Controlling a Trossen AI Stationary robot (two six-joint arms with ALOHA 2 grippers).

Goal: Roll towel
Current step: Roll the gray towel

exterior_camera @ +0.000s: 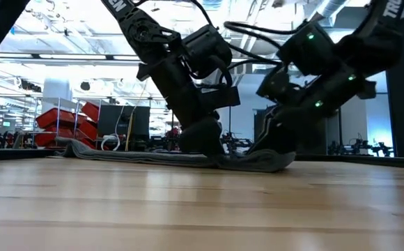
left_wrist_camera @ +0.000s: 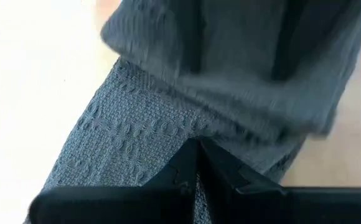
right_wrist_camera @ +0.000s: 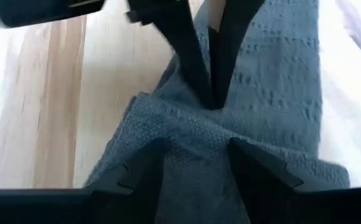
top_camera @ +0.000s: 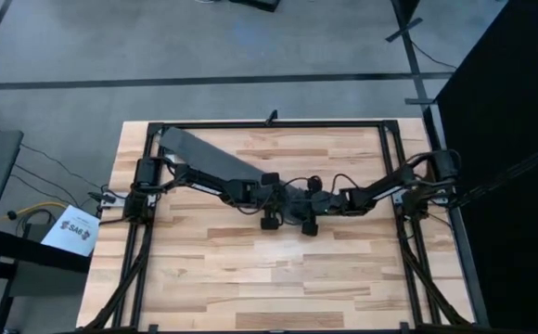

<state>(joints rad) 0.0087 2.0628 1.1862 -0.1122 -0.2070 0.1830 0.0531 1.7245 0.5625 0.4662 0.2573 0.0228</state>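
Note:
The towel (top_camera: pixel 204 153) is a dark grey strip lying flat on the wooden table, running from the far left corner slantwise to the middle. Its near end (exterior_camera: pixel 265 162) is folded up into a low hump. My left gripper (top_camera: pixel 281 199) (left_wrist_camera: pixel 199 163) stands on the towel just behind that hump, shut on the cloth. My right gripper (top_camera: pixel 308 208) (right_wrist_camera: pixel 208 165) faces it from the right, open, its two fingers down on the folded end with a bulge of cloth between them. My left gripper pinches a small ridge of the towel (right_wrist_camera: pixel 215 106) between its shut fingertips, close behind the folded end. The fingers come from above, slanting down from the left. The cloth puckers around the pinch and stays on the table. My right gripper's open fingers (right_wrist_camera: pixel 149 168) rest on the towel's folded end (right_wrist_camera: pixel 199 140), one on each side of the raised fold. They slant down from the right. The fold lies on the table.
A black metal frame (top_camera: pixel 269 125) runs round the table's far and side edges. Bare wood (top_camera: pixel 278 278) fills the near half of the table. A white sheet of paper (top_camera: pixel 70 232) lies off the table's left edge.

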